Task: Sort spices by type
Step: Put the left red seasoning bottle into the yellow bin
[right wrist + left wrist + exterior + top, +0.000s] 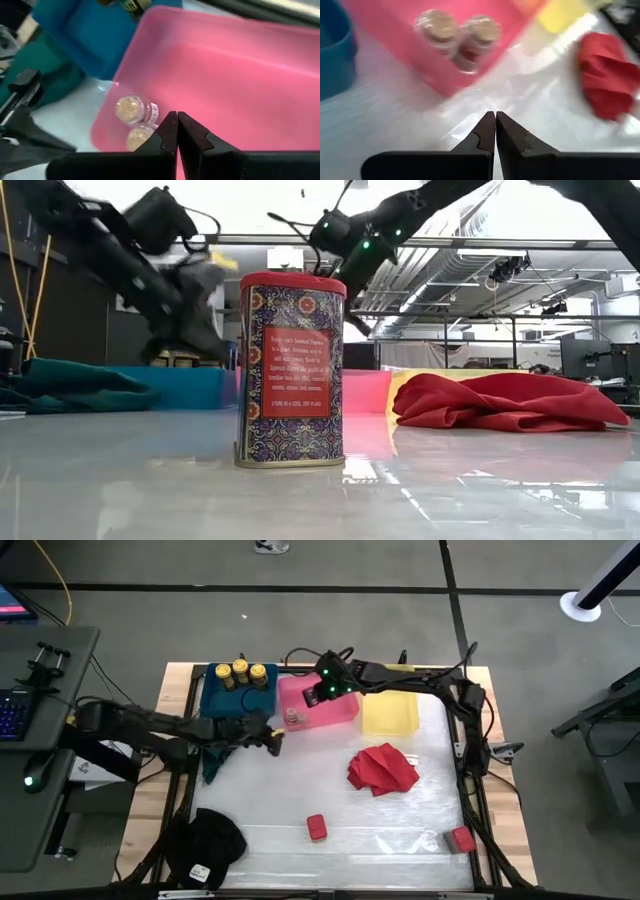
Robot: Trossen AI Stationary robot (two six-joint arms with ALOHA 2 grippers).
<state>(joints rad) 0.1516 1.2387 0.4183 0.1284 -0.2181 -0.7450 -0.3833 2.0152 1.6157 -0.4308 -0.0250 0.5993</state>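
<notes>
Both grippers clamped empty — left gripper [277,737] and right gripper [300,708] by the pink plastic bin [335,712] upper centre holding two small pale glass jars [134,121]; next grab looks like the red boxy tin [316,828] at lower centre of the table [400,830], needing jaws opened first.

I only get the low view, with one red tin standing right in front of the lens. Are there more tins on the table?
Observer: Yes. A second tin stands near the table corner on the right arm's side, well apart from your tin.
Operator: What's in the pink bin?
Observer: Two pale jars sit together in one corner of the pink bin.
Operator: Is either claw holding anything?
Observer: No. The left claw, beside the pink bin, and the right claw, over it, are both shut on nothing.
</notes>
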